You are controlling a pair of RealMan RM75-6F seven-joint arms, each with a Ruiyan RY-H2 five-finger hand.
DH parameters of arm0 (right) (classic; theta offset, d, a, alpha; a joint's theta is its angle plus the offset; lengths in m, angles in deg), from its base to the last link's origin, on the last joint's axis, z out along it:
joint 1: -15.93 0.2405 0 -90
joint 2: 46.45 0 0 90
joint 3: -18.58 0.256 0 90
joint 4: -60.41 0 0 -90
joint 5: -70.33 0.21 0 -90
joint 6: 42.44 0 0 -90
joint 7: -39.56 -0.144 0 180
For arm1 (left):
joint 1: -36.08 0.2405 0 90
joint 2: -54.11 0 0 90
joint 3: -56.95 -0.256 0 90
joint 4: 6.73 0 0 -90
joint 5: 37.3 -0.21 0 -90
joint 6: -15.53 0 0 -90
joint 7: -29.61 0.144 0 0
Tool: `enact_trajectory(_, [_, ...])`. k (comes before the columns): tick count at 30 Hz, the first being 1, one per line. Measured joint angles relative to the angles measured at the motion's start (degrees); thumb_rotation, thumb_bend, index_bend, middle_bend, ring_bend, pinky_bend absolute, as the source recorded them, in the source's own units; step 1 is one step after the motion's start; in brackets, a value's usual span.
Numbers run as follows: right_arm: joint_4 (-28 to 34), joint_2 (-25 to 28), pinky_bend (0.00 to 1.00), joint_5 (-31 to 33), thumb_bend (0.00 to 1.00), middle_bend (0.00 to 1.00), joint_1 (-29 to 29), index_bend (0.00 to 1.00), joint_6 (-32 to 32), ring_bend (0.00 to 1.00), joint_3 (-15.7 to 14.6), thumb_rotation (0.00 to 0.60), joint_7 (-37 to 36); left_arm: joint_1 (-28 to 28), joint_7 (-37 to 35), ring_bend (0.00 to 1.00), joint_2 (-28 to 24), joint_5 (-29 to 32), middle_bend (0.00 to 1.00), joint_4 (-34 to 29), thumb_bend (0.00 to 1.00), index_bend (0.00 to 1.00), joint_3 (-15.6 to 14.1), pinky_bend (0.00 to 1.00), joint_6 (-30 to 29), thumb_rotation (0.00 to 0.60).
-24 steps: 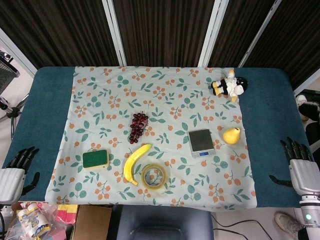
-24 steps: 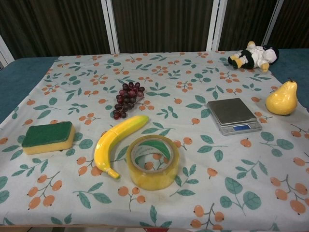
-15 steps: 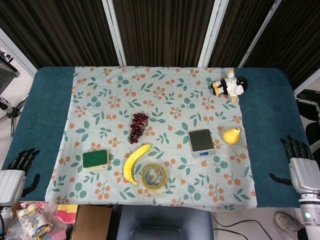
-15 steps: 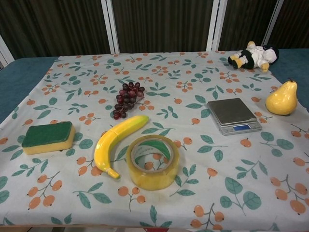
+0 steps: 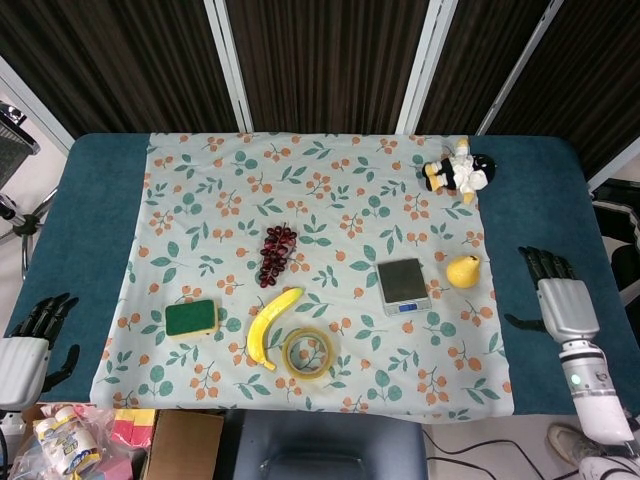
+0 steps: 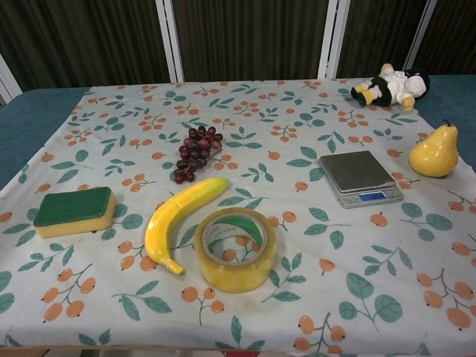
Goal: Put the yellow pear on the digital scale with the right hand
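The yellow pear [image 5: 463, 270] [image 6: 433, 152] stands upright on the floral cloth, just right of the small digital scale [image 5: 403, 285] [image 6: 360, 177], whose grey platform is bare. In the head view my right hand [image 5: 556, 297] hovers open over the blue table, fingers pointing away from me, a short way right of the pear and not touching it. My left hand [image 5: 30, 338] stays open at the table's left front edge. Neither hand shows in the chest view.
On the cloth lie a banana [image 5: 268, 324], a tape roll [image 5: 308, 352], a green-and-yellow sponge [image 5: 191, 318] and dark grapes [image 5: 276, 253]. A plush toy [image 5: 457, 171] sits at the back right corner. A cardboard box [image 5: 180, 443] stands below the front edge.
My right hand has moved left and forward over the table, closer to the pear. The left hand and all objects are unmoved.
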Motion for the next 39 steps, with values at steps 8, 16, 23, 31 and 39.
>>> enact_trajectory(8, [-10.59, -7.47, 0.33, 3.92, 0.17, 0.28, 5.67, 0.25, -6.37, 0.24, 2.43, 0.600, 0.03, 0.07, -1.09, 0.10, -0.26, -0.09, 0.09, 0.21, 0.44, 0.14, 0.00, 0.37, -0.17, 0.600])
enact_trajectory(16, [-21.63, -15.24, 0.33, 8.23, 0.17, 0.30, 10.83, 0.28, -12.79, 0.26, 3.76, 0.600, 0.67, -0.59, -1.95, 0.10, -0.45, 0.03, 0.09, 0.33, 0.44, 0.15, 0.41, 0.37, 0.50, 0.600])
enact_trajectory(23, [-26.82, -19.26, 0.38, 9.51, 0.17, 0.33, 13.36, 0.34, -16.12, 0.32, 3.77, 0.600, 0.10, -0.49, -2.66, 0.10, -0.55, 0.08, 0.09, 0.47, 0.43, 0.15, 0.45, 0.37, 0.22, 0.600])
enact_trajectory(31, [-31.59, -22.43, 0.56, 9.50, 0.17, 0.48, 14.34, 0.52, -16.36, 0.50, 3.50, 0.600, -0.41, -0.21, -3.08, 0.10, -0.70, -0.17, 0.10, 0.57, 0.43, 0.15, 0.16, 0.37, -0.11, 0.600])
enact_trajectory(39, [-35.49, -24.86, 0.75, 8.83, 0.18, 0.67, 14.43, 0.75, -13.97, 0.69, 3.56, 0.600, -0.85, -0.24, -3.23, 0.10, -0.77, -0.21, 0.10, 0.57, 0.43, 0.15, 0.10, 0.37, 0.02, 0.600])
